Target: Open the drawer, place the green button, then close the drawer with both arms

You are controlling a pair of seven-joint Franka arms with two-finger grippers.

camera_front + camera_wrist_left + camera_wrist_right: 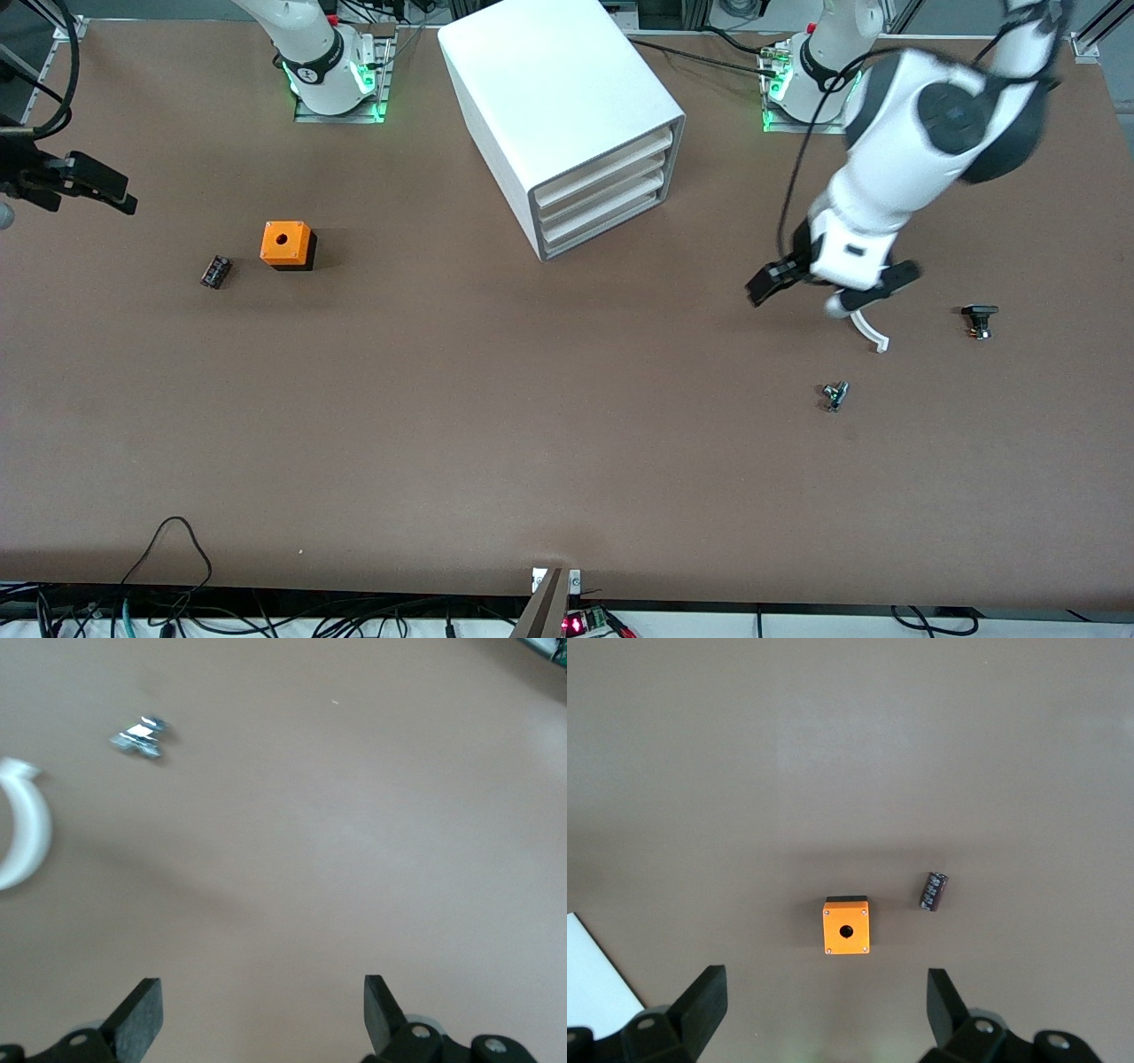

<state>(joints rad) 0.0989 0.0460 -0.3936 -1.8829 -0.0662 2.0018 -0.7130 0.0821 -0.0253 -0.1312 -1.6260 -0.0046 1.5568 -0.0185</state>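
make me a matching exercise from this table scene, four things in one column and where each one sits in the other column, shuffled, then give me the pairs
Things
1. square orange box with a round hole
2. large white drawer cabinet
3. small dark cylinder
4. open black left gripper

Places
A. between the two arm bases, drawers all shut
B. beside the orange box, nearer the right arm's end
C. in the air above bare brown table, near a curved white piece
D. between the cylinder and the cabinet

Pairs: 1-D, 2-A, 3-B, 4-C
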